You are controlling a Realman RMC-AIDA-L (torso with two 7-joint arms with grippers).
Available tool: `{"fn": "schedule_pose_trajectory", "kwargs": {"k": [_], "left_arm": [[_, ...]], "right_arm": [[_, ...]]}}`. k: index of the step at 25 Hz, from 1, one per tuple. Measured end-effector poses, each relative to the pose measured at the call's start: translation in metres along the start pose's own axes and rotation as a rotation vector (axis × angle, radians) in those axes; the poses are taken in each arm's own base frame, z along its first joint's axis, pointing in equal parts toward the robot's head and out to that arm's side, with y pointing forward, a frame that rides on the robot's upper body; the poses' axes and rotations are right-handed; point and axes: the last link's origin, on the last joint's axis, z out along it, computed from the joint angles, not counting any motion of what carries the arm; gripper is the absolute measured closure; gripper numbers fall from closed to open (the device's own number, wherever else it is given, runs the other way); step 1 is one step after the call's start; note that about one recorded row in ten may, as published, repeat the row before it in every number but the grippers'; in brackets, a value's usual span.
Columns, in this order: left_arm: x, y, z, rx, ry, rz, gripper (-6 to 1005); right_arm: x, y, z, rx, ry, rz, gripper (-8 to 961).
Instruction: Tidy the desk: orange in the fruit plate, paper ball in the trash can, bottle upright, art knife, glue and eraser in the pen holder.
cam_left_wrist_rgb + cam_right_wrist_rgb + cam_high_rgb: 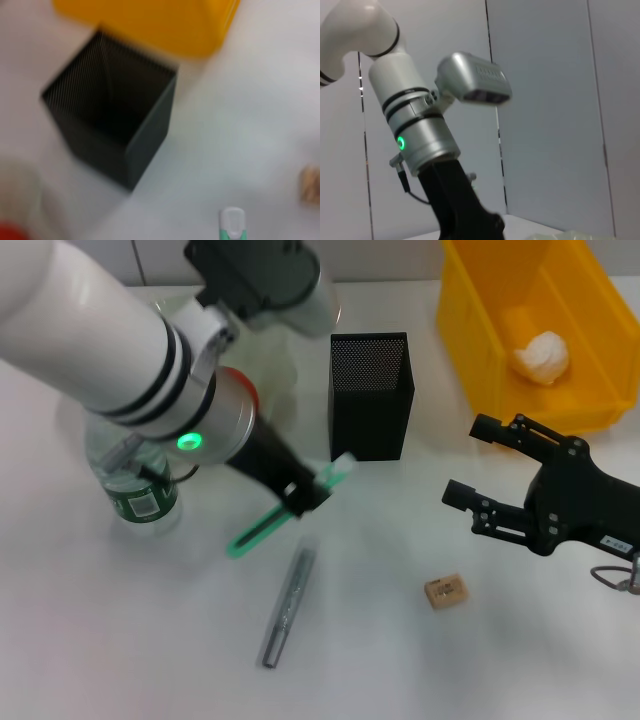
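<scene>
Just left of the pen holder [370,395], lifted off the tabletop [380,640], the art knife [290,508] hangs tilted in the left gripper [305,495], whose black fingers are clamped around its middle. It is a slim mint-green cutter; its white tip [232,220] points up and right toward the near left corner of the mesh box, and its green tail slants down to the left. In the left wrist view the white tip shows at the edge, with the open top of the black box beyond it.

Near of the knife, the glue [287,607] lies flat on the tabletop, a slim grey stick. To its right sits the eraser [445,591], a small tan block with dark print. On the left, partly hidden under the left arm, the bottle [140,495] shows its dark green label; a sliver of the orange [243,388] peeks out beside the arm, with the pale fruit plate [290,360] around it.

At the far right, the trash can [530,330] holds the paper ball [541,358]. The right gripper [470,465] hovers near of the bin, over the right side of the tabletop, its fingers spread apart and holding nothing.
</scene>
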Motion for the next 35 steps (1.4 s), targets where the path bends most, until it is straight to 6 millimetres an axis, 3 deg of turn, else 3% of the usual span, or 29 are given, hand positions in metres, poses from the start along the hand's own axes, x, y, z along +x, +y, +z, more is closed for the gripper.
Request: {"fn": "schedule_pose_trajectory", "kwargs": {"k": [7, 16, 20, 35], "left_arm": [[0.027, 0.001, -0.017, -0.078, 0.272, 0.054, 813], [0.031, -0.009, -0.027, -0.031, 0.632, 0.09, 811], [0.029, -0.013, -0.029, 0.0, 0.715, 0.066, 810], [0.026, -0.009, 0.015, 0.232, 0.832, 0.03, 807]], "right_arm": [[0.007, 0.006, -0.011, 0.032, 0.006, 0.027, 126], [0.012, 0.011, -0.012, 0.038, 0.002, 0.102, 127], [0.013, 0.012, -0.012, 0.036, 0.003, 0.125, 126], [0.018, 0.017, -0.006, 0.025, -0.001, 0.192, 126]]}}
